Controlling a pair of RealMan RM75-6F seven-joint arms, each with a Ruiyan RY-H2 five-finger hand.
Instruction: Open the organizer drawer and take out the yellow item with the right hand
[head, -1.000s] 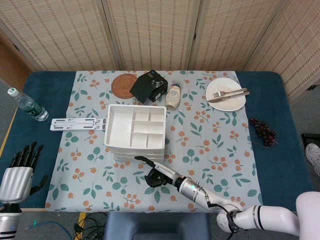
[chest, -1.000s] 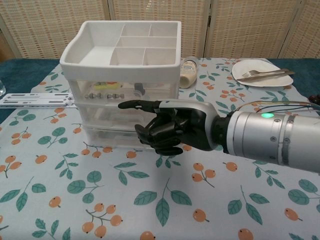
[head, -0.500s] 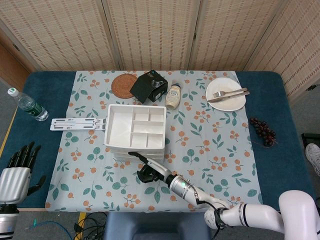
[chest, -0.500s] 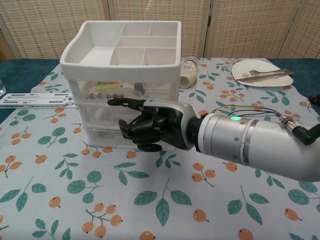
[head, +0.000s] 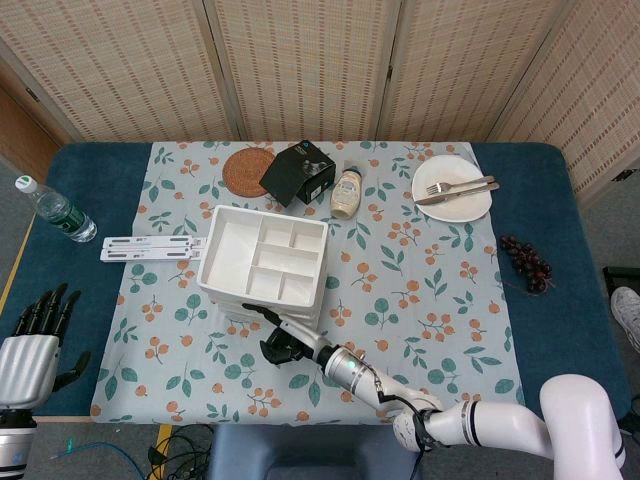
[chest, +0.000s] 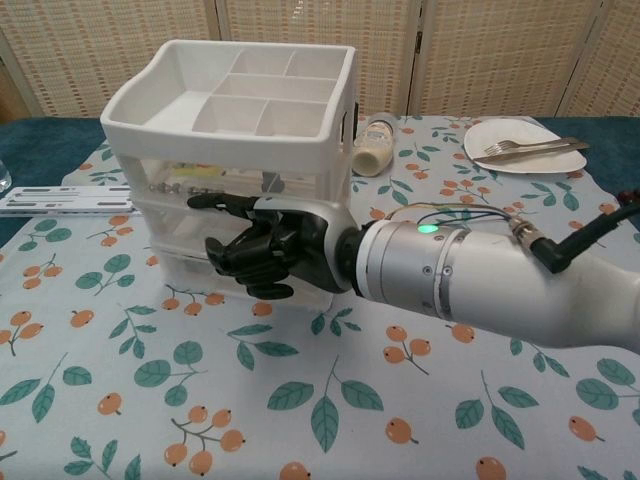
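Right hand (chest: 262, 252) pressed against organizer (chest: 236, 120) front, filling the drawer approach, bare tablecloth (chest: 150, 400) in front, metal ruler (head: 155, 247) beside organizer's left wall

A folding screen of woven cane panels (head: 300, 65) stood behind the table (head: 540, 330). The table carried a dark blue cover under a leaf-and-fruit patterned cloth (head: 420, 290). Grey floor (head: 605, 230) showed alongside.

The organizer (head: 263, 263) stands mid-table, the right hand (chest: 262, 250) against its front — apparently touching a drawer. Behind it sit a coaster (head: 248, 171), box (head: 298, 172) and jar (head: 347, 192); the plate (head: 452, 187) lies far right.
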